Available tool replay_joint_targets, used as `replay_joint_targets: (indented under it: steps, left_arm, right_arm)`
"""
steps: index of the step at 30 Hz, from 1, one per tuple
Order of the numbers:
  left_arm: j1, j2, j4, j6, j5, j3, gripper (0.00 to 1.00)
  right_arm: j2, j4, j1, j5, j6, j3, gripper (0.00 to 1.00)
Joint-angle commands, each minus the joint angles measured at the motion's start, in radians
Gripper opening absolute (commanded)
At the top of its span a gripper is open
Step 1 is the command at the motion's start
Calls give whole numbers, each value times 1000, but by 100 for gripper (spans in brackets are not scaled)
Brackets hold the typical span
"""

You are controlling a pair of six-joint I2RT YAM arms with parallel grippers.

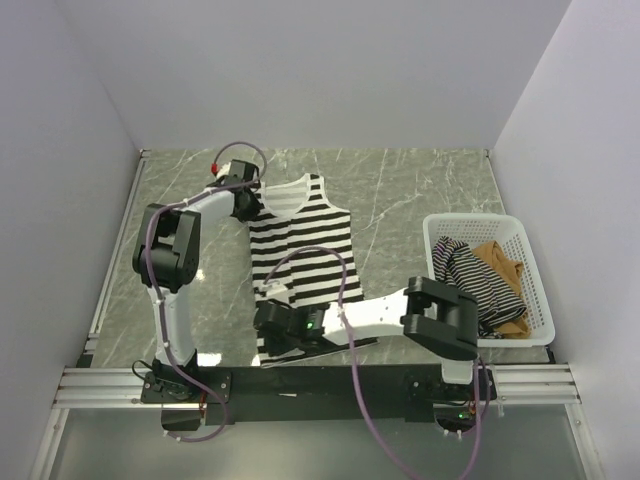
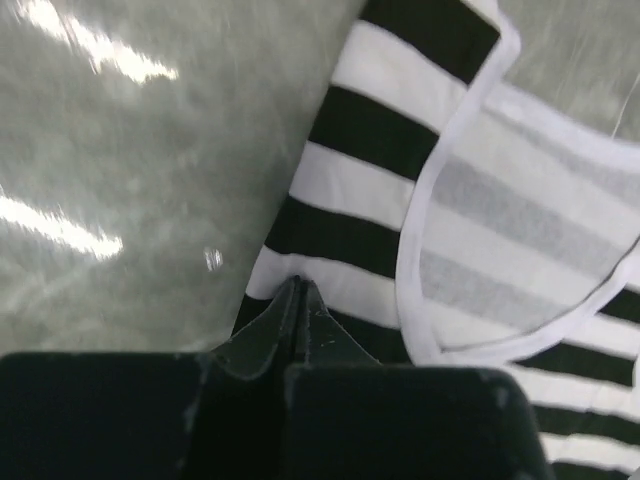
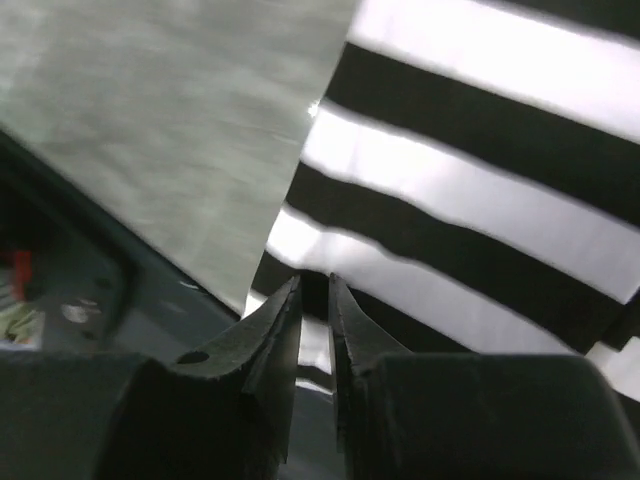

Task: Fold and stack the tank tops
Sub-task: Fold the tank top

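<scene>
Black mounting rail ran along the near edge of the grey marble table. Just beyond it the right gripper sat at the near-left hem corner of the wide black-and-white striped fabric tank top, which lay flat left of centre. Its jaws were a narrow slit apart. The left gripper, jaws pressed together, met the top's far-left side edge; cloth between either pair could not be made out. Bare surface separated the top's right edge from the white plastic lattice basket at the right edge, which held the thin-striped top and the tan-brown top.
</scene>
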Motion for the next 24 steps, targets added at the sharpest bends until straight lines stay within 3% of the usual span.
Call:
replay_joint_targets:
  steps: [1, 4, 8, 10, 11, 12, 14, 16, 19, 21, 24]
  left_arm:
    - [46, 73, -39, 40, 18, 77, 1]
    - [78, 131, -85, 82, 29, 180, 1]
    - [122, 205, -114, 141, 103, 357, 13]
    - [133, 222, -117, 187, 138, 420, 22]
    - [141, 223, -105, 201, 185, 466, 36]
    - [144, 217, -90, 224, 204, 483, 42]
    - [150, 191, -61, 243, 279, 534, 51]
    - [150, 170, -65, 257, 330, 574, 54]
    - [150, 89, -21, 226, 368, 557, 58]
    - [148, 9, 39, 179, 385, 476, 59]
    - [145, -95, 99, 107, 382, 343, 57]
  right_arm:
    - [91, 12, 22, -64, -17, 79, 24]
    - [180, 31, 13, -117, -46, 189, 24]
    - [278, 70, -15, -199, -127, 353, 28]
    - [307, 101, -33, -246, -164, 424, 32]
    - [309, 113, -41, -250, -181, 435, 39]
    - [301, 127, -53, -273, -189, 439, 43]
    - [278, 193, -90, -302, -211, 407, 50]
    - [203, 239, -110, -302, -248, 340, 54]
    - [59, 242, -122, -235, -274, 251, 59]
    - [-45, 137, -152, -169, -268, 225, 60]
    - [-177, 3, -289, -86, -209, 144, 60]
